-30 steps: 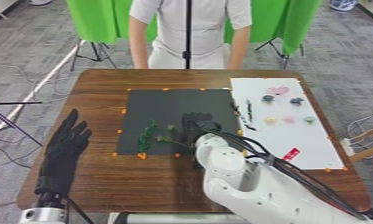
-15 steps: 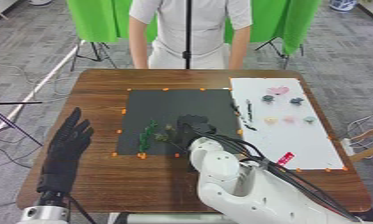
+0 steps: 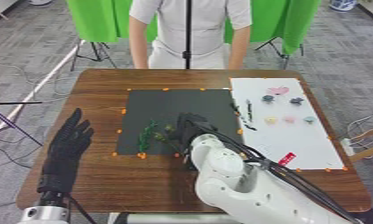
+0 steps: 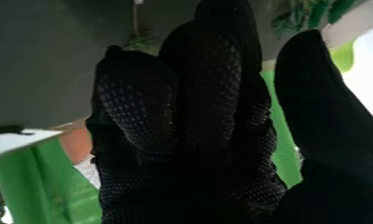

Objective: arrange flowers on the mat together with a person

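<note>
In my head view, the green sprig (image 3: 146,136) lies left of centre, on the lower left part of the dark mat (image 3: 165,105). It is narrow, dense and saturated green, running lengthwise up the frame. Just beside it is a thinner, duller olive sprig (image 3: 169,128). My right hand (image 3: 193,125) is positioned over the mat, near the olive sprig. In the right wrist view, its fingers are mostly closed and the thumb stands apart; I cannot see whether anything is gripped. The white sheet (image 3: 298,145), right of the mat, carries a pink flower (image 3: 278,90), two grey-blue flowers (image 3: 268,98), and a row of yellow, pale pink and pale teal blooms (image 3: 289,119). My left hand (image 3: 69,142) is at the left of the frame, fingers extended, holding nothing.
</note>
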Tool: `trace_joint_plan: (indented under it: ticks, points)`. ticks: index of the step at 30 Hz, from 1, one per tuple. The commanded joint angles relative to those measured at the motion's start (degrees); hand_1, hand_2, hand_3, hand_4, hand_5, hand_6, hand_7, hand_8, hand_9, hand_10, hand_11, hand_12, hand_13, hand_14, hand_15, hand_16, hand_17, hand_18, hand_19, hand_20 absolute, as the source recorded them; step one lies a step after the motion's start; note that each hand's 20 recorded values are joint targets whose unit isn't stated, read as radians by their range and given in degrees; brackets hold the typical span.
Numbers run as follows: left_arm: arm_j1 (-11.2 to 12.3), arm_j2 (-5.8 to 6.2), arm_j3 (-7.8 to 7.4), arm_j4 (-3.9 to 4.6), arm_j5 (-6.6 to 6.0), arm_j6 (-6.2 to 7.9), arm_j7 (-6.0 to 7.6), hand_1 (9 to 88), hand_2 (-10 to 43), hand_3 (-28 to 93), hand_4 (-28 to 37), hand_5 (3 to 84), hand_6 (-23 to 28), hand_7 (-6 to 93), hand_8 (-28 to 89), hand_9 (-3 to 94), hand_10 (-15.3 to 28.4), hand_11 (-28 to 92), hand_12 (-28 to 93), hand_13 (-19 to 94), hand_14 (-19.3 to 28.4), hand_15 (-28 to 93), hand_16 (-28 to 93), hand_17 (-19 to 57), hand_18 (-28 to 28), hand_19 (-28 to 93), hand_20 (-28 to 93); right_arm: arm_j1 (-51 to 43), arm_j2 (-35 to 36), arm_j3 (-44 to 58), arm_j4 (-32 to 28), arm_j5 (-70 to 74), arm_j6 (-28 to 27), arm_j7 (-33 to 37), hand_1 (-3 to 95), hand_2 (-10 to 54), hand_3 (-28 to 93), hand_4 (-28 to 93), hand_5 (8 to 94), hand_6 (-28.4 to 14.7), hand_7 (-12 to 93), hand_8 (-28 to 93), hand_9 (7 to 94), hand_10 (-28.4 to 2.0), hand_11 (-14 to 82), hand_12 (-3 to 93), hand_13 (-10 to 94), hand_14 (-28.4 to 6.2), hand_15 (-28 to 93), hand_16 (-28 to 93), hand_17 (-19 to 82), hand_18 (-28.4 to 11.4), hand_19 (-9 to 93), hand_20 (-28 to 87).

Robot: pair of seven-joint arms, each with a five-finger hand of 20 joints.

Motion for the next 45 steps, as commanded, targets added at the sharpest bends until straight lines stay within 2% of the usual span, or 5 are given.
trace_joint_plan:
  ticks: [1, 9, 20, 31, 45]
  points:
    - [1.53, -0.50, 0.23, 0.41, -0.41, 0.69, 0.81, 22.4, 5.6, 75, -26.8, 22.1, -0.7, 9.9, -9, 23.0, 11.7, 6, 14, 16, 15.9, 10, 3, -15.7, 19.4, 37, 4, -1.32, 1.94, 4.58, -4.85, 4.64, 6.48, -1.35, 40.0, -0.5, 57, -19, 88.3, 0.7, 16, -11, 93.7, -9.0, 40.3, 17.4, 83, -9.3, 63, 21, 26, -22.4, 79, 20]
    - [0.72, -1.35, 1.01, 1.11, -0.31, -0.31, 0.97, 22.1, 5.7, 76, -27.7, 22.0, -0.7, 9.9, -9, 23.0, 11.7, 6, 14, 16, 16.0, 10, 3, -15.7, 19.3, 37, 4, -4.85, 5.71, 11.32, -8.40, 10.01, 14.73, -7.41, 37.7, -0.2, 57, -19, 76.2, 0.2, 16, -11, 92.9, -9.8, 33.9, 19.9, 80, -9.9, 64, 21, 23, -22.3, 76, 20]
    - [1.51, -0.97, 1.42, 1.53, -0.81, 1.96, 4.86, 19.6, 5.6, 75, -28.2, 23.3, -1.4, 10.6, -9, 25.4, 11.7, 6, 14, 19, 17.1, 13, 3, -14.1, 18.8, 38, 6, -29.89, 9.11, 44.99, -15.75, 54.37, 9.35, -34.37, 23.2, 7.5, 64, -22, 51.7, -0.4, 14, -12, 56.4, -16.6, 18.3, 14.8, 44, -18.4, 44, 12, 4, -21.5, 42, 20]
    - [2.36, -5.08, 1.25, 4.57, -2.02, -1.16, 5.71, 17.0, 4.8, 75, -28.3, 24.2, -2.5, 11.2, -10, 27.6, 11.6, 7, 13, 21, 17.5, 17, 1, -12.4, 21.0, 40, 8, -54.49, 7.41, 63.75, -16.96, 66.27, 3.65, -47.68, 18.3, 10.5, 66, -25, 42.3, 0.5, 11, -10, 42.5, -15.3, 7.6, 16.0, 32, -20.0, 22, 22, 1, -20.1, 28, 19]
    - [-0.62, -6.10, 1.36, 6.62, -1.08, -4.27, 5.12, 16.3, 4.0, 76, -28.3, 23.8, -3.2, 10.9, -10, 28.2, 11.5, 7, 13, 21, 17.4, 17, 1, -11.9, 21.9, 40, 8, -57.61, 3.98, 66.31, -14.79, 64.57, 2.70, -50.23, 16.2, 10.7, 67, -26, 40.2, 1.7, 10, -9, 40.5, -14.4, 5.3, 16.5, 31, -20.1, 17, 25, 1, -20.3, 26, 20]
